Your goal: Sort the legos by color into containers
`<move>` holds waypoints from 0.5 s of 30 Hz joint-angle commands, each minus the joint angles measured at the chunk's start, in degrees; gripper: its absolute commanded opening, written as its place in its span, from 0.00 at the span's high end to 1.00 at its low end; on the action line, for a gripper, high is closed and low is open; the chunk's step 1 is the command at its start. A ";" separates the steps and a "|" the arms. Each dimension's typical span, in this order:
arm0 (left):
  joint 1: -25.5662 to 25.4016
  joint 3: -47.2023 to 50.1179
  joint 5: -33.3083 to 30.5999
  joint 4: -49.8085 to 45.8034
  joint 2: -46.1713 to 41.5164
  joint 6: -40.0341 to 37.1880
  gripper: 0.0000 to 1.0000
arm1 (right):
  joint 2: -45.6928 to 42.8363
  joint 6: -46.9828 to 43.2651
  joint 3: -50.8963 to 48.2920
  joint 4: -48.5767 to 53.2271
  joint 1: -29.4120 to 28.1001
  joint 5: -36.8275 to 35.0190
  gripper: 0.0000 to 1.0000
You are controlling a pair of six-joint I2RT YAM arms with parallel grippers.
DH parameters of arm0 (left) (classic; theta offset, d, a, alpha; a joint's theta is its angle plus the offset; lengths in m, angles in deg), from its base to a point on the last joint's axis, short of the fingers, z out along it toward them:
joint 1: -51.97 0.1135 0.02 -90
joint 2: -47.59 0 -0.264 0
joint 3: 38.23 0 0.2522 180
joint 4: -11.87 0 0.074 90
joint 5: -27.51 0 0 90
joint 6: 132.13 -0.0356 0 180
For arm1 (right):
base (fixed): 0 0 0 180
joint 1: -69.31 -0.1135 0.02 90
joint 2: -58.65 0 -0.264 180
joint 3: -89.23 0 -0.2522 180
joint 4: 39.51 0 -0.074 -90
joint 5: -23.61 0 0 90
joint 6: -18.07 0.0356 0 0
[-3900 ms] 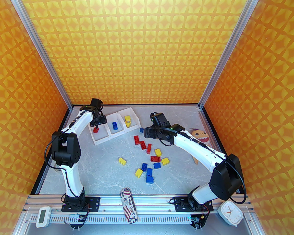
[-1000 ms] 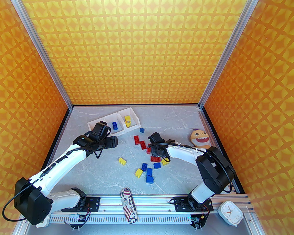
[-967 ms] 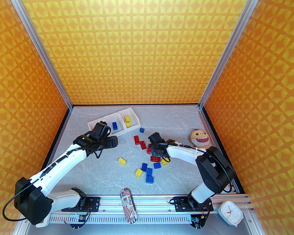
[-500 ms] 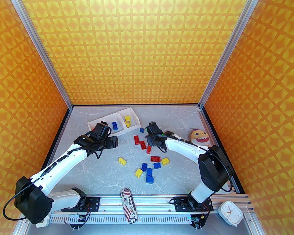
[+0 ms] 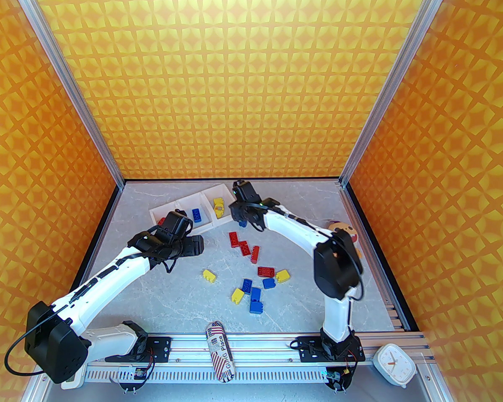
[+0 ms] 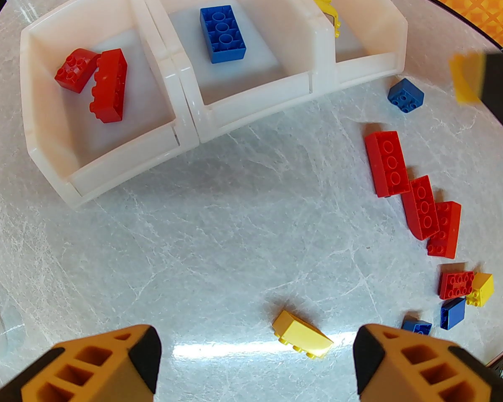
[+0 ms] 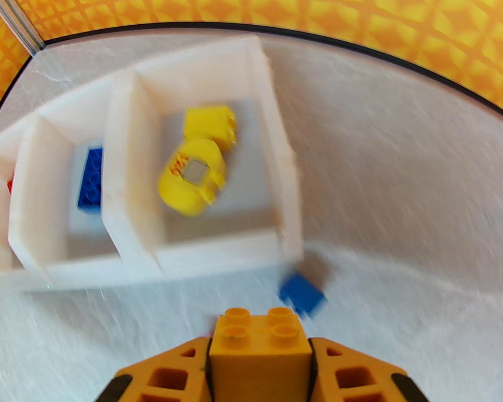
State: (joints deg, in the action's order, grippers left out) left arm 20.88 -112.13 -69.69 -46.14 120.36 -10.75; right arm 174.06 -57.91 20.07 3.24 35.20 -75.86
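Note:
The containers point(image 5: 188, 198) are three joined white bins point(image 6: 184, 82) at the back left, holding red, blue and yellow legos from left to right. My right gripper point(image 5: 239, 218) hovers by the front right corner of the yellow bin point(image 7: 125, 191), shut point(image 7: 260, 350) on a yellow lego point(image 7: 260, 341). A small blue lego point(image 7: 302, 295) lies on the table just below it. My left gripper point(image 5: 198, 245) hangs open point(image 6: 257, 346) in front of the bins, with nothing between its fingers. A loose yellow lego point(image 6: 302, 339) lies under it. Several red, blue and yellow legos point(image 5: 255, 283) are scattered mid-table.
An orange plush monster point(image 5: 339, 228) sits at the right, partly hidden behind my right arm. A striped can point(image 5: 220, 350), a white clock point(image 5: 392, 364) and a white timer point(image 5: 73, 369) rest along the near rail. Orange walls enclose the table on three sides.
My right gripper closed on a yellow lego in the loose pile, lifted it, and swung back and left to the yellow bin's corner. The left arm has drawn back from over the red bin to in front of the bins.

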 commanded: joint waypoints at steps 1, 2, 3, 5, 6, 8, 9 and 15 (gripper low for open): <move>-0.75 -1.65 -1.28 -1.01 -0.31 0.83 0.20 | 4.31 -2.29 5.68 0.49 0.18 0.60 0.71; -0.85 -1.65 -1.32 -1.00 -0.26 0.91 0.20 | 5.57 -2.54 7.22 0.62 0.18 0.57 0.71; -1.04 -1.70 -1.30 -0.89 -0.17 0.97 0.20 | 6.84 -2.53 8.69 0.63 0.18 0.57 0.71; -1.46 -1.83 -1.24 -0.84 -0.01 0.89 0.20 | 8.72 -2.27 10.87 0.11 0.18 0.69 0.72; -1.49 -1.86 -1.31 -0.86 0.17 0.89 0.20 | 9.61 -1.68 11.64 -0.65 0.18 0.77 0.71; -1.56 -1.97 -1.29 -0.67 0.50 0.83 0.20 | 11.48 -0.72 13.27 -1.63 0.18 1.10 0.71; -1.61 -2.11 -1.30 -0.75 0.68 0.73 0.20 | 12.69 -0.35 14.59 -1.72 0.18 1.14 0.71; -1.69 -2.21 -1.37 -1.03 0.36 0.52 0.20 | 19.41 -0.64 22.76 1.23 0.18 -0.36 0.71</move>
State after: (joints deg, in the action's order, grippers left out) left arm 19.66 -112.63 -69.93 -46.22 120.63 -10.60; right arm 190.68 -58.93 39.18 3.18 35.20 -75.43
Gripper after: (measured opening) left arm 0.801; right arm 0.336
